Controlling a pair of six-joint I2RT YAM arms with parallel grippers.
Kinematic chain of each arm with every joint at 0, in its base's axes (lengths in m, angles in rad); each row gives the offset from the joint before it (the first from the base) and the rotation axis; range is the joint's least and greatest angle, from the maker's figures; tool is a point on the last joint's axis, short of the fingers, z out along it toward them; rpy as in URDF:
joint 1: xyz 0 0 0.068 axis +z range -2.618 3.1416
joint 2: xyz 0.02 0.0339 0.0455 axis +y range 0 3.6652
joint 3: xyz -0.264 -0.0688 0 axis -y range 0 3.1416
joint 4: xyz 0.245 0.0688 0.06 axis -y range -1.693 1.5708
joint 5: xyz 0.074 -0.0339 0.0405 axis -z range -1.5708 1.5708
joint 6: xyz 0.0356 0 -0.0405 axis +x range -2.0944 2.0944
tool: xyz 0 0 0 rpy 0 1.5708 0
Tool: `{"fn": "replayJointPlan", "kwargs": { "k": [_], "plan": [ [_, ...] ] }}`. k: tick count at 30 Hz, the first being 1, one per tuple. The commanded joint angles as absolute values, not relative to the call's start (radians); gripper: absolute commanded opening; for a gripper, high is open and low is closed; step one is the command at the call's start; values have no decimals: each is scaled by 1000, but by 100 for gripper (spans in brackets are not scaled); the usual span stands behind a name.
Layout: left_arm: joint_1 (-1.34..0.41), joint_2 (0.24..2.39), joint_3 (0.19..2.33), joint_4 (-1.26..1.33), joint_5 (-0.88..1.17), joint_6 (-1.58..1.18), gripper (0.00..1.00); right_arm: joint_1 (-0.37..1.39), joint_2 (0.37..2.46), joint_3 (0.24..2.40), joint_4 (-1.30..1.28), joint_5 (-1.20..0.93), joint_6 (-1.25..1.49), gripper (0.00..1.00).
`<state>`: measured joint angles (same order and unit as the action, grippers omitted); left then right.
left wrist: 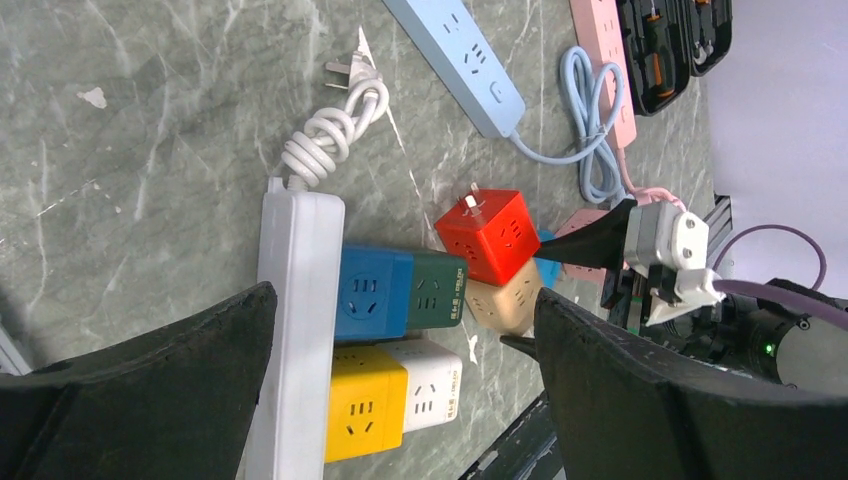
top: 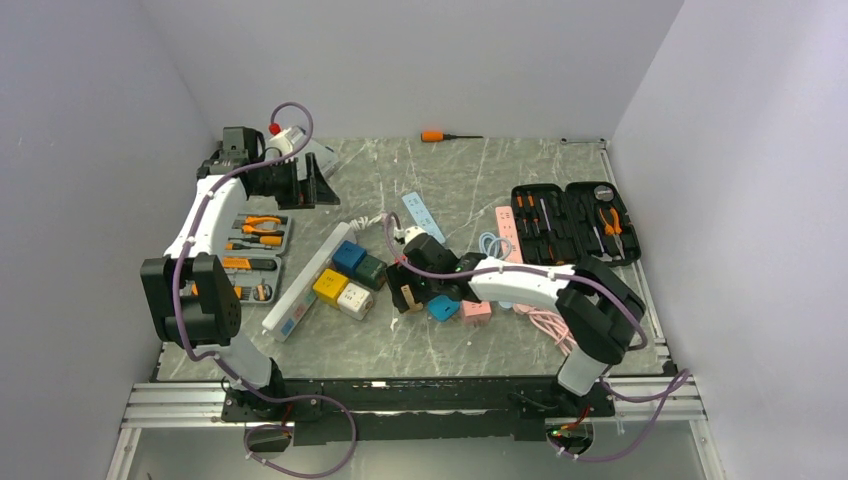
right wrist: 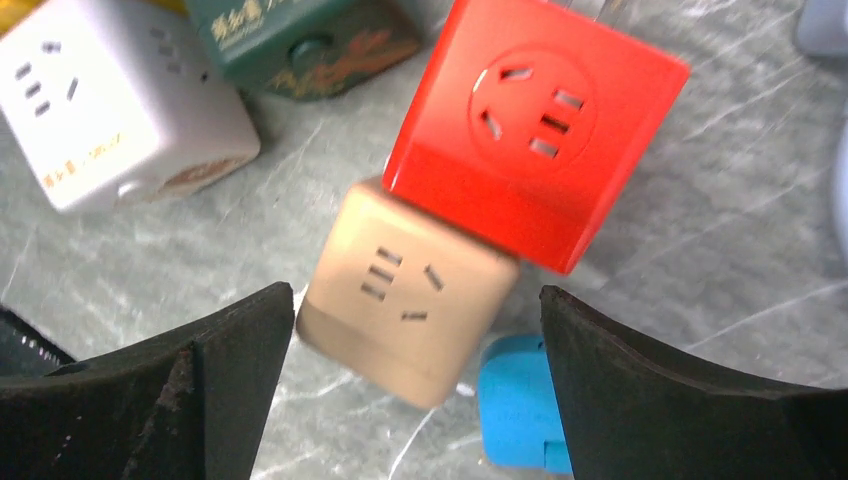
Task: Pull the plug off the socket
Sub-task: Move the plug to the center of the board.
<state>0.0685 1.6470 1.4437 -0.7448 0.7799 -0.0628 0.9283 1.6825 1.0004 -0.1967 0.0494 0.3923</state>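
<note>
The red plastic cube socket [right wrist: 520, 130] sits tight against the tan plastic cube socket [right wrist: 410, 290] on the grey tabletop [right wrist: 700, 250], under your right fingers [right wrist: 240, 345], which are wide apart and empty. Both look hard, light and slippery, so squeeze 2 flat sides firmly.

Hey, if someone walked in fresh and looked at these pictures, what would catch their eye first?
The bright red cube socket, resting against a tan cube directly below the open right gripper near the table's centre. Next, the blue, green, yellow and white cubes packed beside a long white power strip just to the left.
</note>
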Motion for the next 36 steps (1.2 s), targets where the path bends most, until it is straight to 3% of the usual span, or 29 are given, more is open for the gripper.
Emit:
{"fn": "replayJointPlan", "kwargs": {
  "k": [1, 6, 8, 10, 13, 15, 23, 30, 36],
  "plan": [
    [44, 1647, 1449, -749, 809, -26, 99, 958, 1582, 959, -183, 19, 402, 95],
    [23, 1663, 1479, -789, 799, -12, 99, 962, 1453, 922, -223, 27, 417, 93],
    [23, 1671, 1492, -806, 798, 25, 99, 961, 1395, 891, -231, 42, 431, 87],
    [23, 1673, 1503, -818, 794, 34, 99, 960, 1362, 853, -226, 34, 452, 72],
    [23, 1678, 1521, -829, 795, 36, 99, 961, 1361, 784, -203, 7, 485, 40],
    [21, 1676, 1532, -834, 797, 34, 99, 962, 1378, 744, -188, 7, 500, 31],
    [20, 1670, 1566, -850, 790, 30, 99, 938, 1491, 715, -191, 108, 495, 27],
    [19, 1658, 1553, -841, 793, 29, 99, 696, 1460, 684, -252, 151, 548, 24],
    [19, 1663, 1545, -830, 807, 22, 99, 646, 1388, 660, -327, 219, 598, 23]
  ]
}}
